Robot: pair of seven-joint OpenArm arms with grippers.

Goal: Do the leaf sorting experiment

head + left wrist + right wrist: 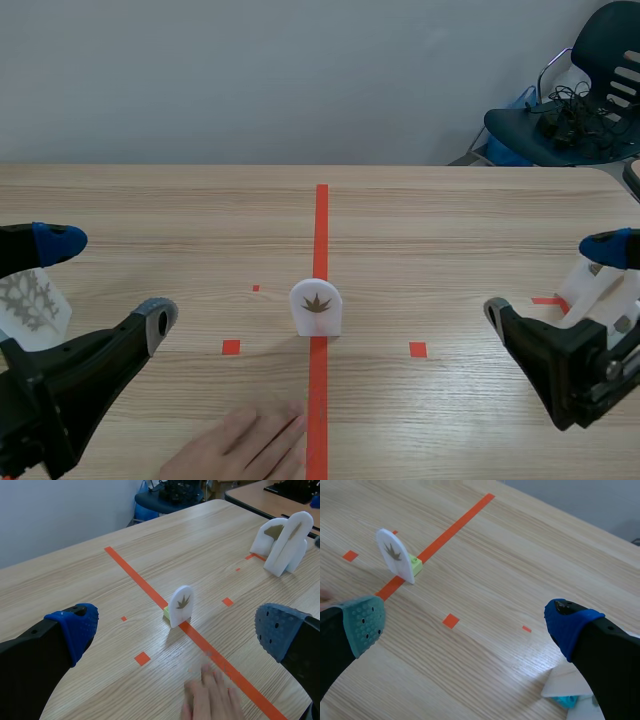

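Your left gripper (105, 282) sits well above the left side of the pale wooden worktop (450, 230), with its two fingers spread wide apart. Your right gripper (553, 280) sits the same way on the right side, its fingers also wide apart. Neither gripper touches anything.

The white arch-shaped plaque with a brown leaf printed on it (317, 308) stands upright in the middle of the worktop. It is right on the orange-red tape line (321, 220) and well apart from both grippers. A small yellow-green block (416, 565) holds it up at its base.

Just beside your left gripper, a white plaque bearing a grey leaf (32, 305) stands at the worktop's left edge. Two more white arch plaques (292, 542) stand close together near your right gripper, and one of them shows a brown shape.

A person's hand (245, 445) lies flat on the near edge of the worktop, just left of the tape line and near the middle plaque without touching it. A dark blue chair (580, 100) stands beyond the far right corner.
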